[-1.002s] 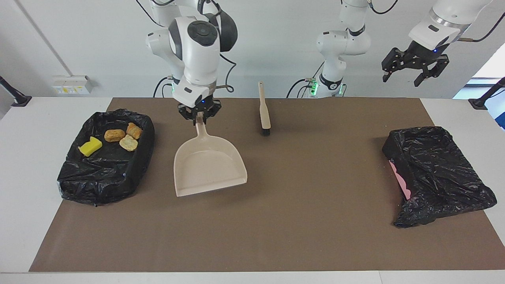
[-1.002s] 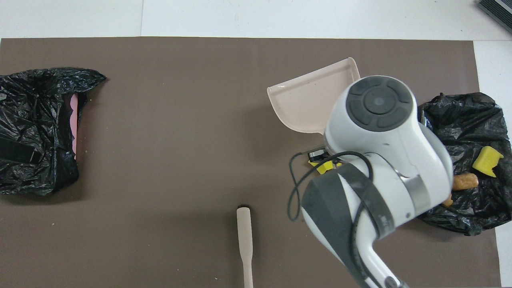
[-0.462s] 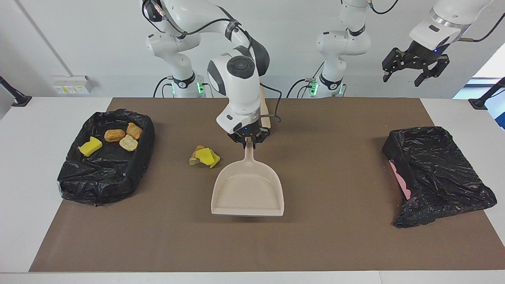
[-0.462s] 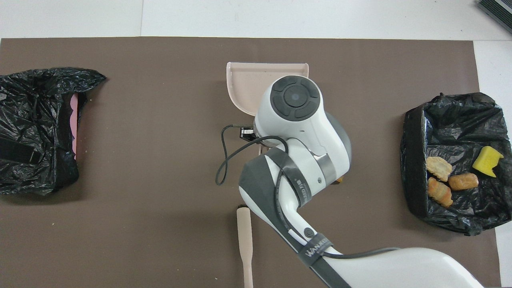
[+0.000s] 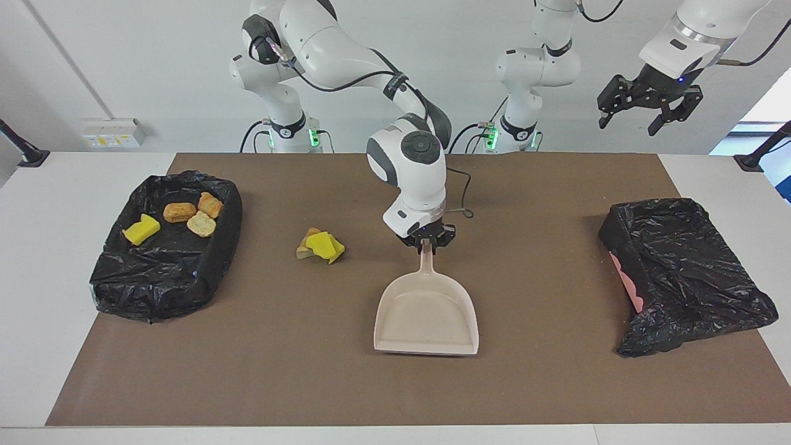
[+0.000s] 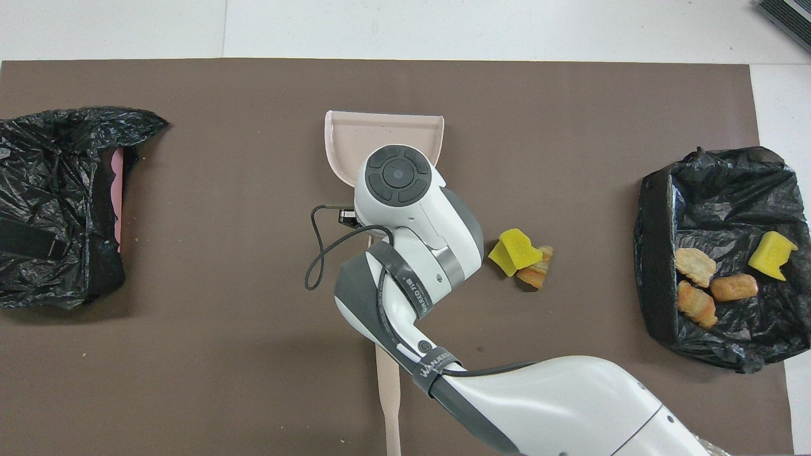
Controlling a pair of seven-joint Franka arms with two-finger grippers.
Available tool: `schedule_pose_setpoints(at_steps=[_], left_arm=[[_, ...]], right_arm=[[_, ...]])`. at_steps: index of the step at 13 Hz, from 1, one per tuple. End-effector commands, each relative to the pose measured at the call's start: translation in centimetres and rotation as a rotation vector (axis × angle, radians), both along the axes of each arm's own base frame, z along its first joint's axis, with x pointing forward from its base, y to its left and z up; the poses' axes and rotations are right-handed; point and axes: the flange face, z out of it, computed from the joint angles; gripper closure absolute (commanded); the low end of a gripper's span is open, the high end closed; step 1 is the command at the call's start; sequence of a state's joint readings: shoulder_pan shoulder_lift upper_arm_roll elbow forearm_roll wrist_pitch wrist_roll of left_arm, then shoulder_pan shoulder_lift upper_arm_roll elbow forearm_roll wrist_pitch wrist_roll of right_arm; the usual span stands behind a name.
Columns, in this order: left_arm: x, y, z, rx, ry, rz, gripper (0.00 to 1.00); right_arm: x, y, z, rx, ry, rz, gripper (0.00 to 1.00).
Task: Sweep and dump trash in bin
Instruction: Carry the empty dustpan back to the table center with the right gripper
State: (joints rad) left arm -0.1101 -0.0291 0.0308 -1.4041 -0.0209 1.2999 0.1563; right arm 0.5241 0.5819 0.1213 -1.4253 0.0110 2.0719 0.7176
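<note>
My right gripper [image 5: 426, 242] is shut on the handle of the beige dustpan [image 5: 426, 318] in the middle of the mat; the pan's mouth points away from the robots. In the overhead view my wrist hides the grip, and only the dustpan's [image 6: 383, 133] front shows. A small pile of trash [image 5: 320, 245], a yellow sponge piece on bread-like chunks, lies on the mat beside the pan toward the right arm's end, also seen from above as the trash pile [image 6: 521, 258]. More trash [image 5: 180, 212] lies in the black-bagged bin [image 5: 210, 272]. My left gripper [image 5: 649, 110] hangs open, high over the left arm's end.
A second black-bagged bin [image 5: 686, 272] with pink showing at its mouth lies at the left arm's end. The beige brush handle [image 6: 388, 392] lies near the robots' edge, partly under my right arm. The trash-filled bin [image 6: 656, 278] stands at the right arm's end.
My right arm has carried the dustpan from beside the trash-filled bin to the middle of the mat, uncovering the trash pile. The left arm has not moved.
</note>
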Motion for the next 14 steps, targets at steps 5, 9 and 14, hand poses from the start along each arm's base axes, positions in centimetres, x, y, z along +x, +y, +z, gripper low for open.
schedule_pose_setpoints(at_steps=[5,9,14], left_arm=[[-0.7,-0.7,-0.1,0.002,-0.011,-0.009,0.0],[-0.3,-0.8,-0.4,-0.008,-0.074,-0.006,0.0],[3.0,-3.9,-2.7,-0.018,-0.154,-0.029,0.0]], right_arm=[[-0.2,1.7,-1.4,0.027,0.002,0.002,0.51],[-1.3,0.6,3.4,0.037,-0.021,0.005,0.0],[-6.7,-3.4,10.6,0.005,0.017,0.017,0.0]])
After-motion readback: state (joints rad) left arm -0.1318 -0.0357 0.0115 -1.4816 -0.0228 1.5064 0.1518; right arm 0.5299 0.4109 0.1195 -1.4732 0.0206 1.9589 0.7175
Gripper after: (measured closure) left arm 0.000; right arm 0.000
